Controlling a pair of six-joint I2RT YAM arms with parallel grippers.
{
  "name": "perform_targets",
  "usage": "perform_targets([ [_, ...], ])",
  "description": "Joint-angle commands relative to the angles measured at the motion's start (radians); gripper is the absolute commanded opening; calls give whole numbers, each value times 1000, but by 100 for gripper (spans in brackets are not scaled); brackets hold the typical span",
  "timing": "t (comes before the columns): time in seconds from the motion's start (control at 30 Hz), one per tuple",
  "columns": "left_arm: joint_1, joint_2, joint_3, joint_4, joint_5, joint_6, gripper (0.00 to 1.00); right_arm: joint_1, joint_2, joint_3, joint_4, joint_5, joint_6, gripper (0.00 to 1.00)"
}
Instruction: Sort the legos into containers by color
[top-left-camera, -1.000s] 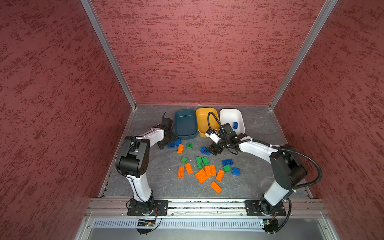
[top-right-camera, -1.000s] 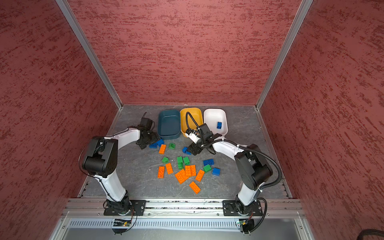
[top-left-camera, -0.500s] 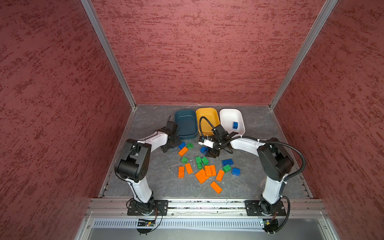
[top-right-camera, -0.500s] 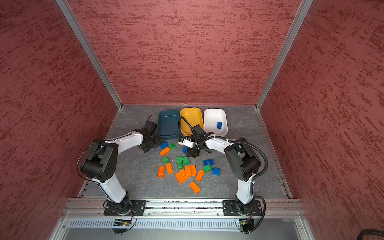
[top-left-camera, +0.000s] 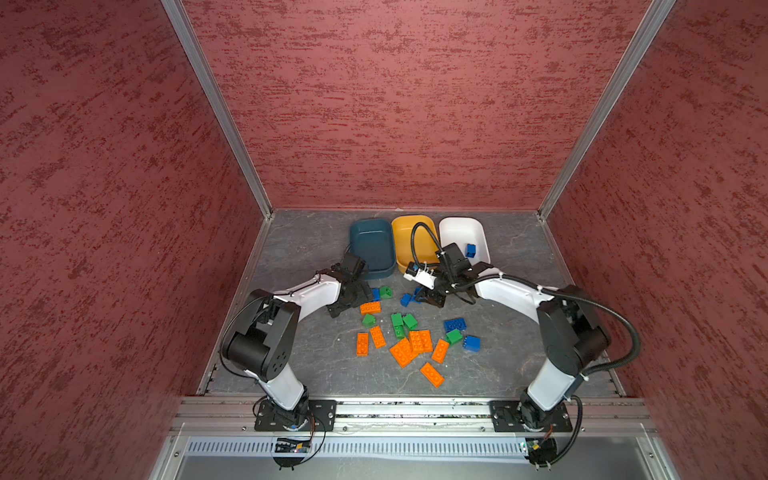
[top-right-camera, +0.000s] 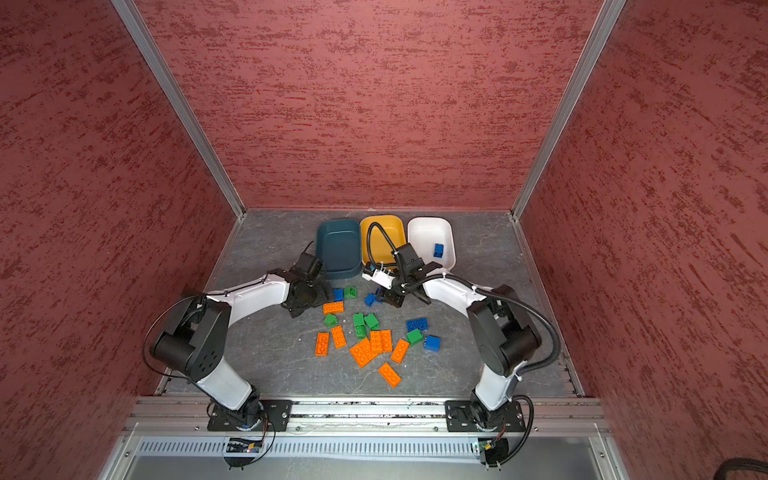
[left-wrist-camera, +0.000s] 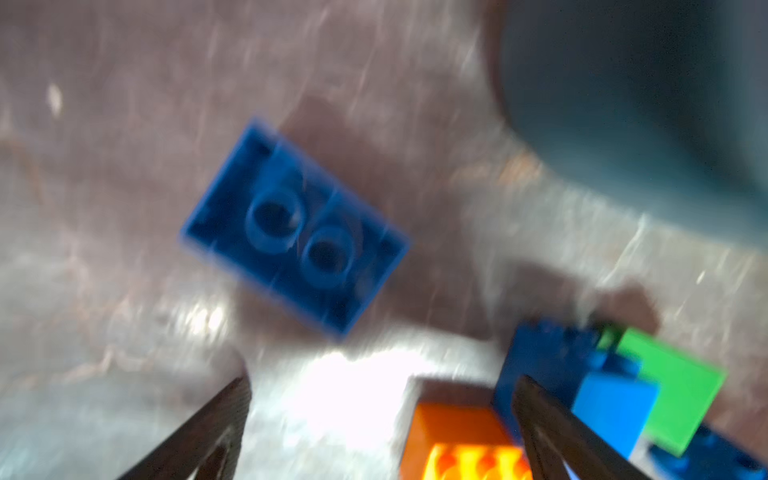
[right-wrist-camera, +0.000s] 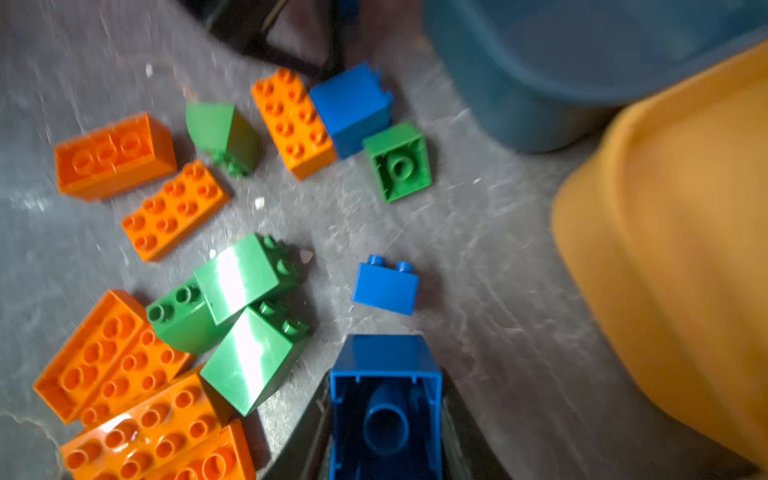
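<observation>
Clearly the right pincer (right-wrist-camera: 386, 399) is clenched on a blue brick (right-wrist-camera: 384, 365), low over the tabletop (right-wrist-camera: 478, 249) near the yellow tub (top-left-camera: 401, 245). Best to lift it straight up, clear of the loose blue brick (right-wrist-camera: 385, 286) just beside it. Then carry it over the rim of the white tub (top-left-camera: 457, 237), where a lone blue brick (top-left-camera: 470, 250) lies, and lower it inside before letting go. The held brick is chunky and glossy, its hollow underside with one round tube facing the wrist camera. The left pincer (left-wrist-camera: 382, 386) is released, hovering near an upturned blue brick (left-wrist-camera: 295, 232) beside the teal tub (top-left-camera: 370, 249).
</observation>
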Motion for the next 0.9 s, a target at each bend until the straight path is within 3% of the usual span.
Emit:
perform_targets([
  [0.0,-31,-63,-13,12,8,62,99,-96,-85,-44,222,2,183,20],
  [0.17,-95,-96,-13,-7,-22,89,99,-236,-96,-126,530,196,515,20],
  [0.33,-172,-94,-13,-11,-35,111,99,-309,14,-37,498,322,684,22],
  [0.57,-221,-48,13,-23,-23,189,97,-318,173,137,342,366,702,29],
  [0.73,-231,-29,19,-33,3,231,90,-317,203,200,276,299,707,60],
  [0.87,-236,-12,20,-40,8,253,81,-318,168,164,306,281,686,70],
])
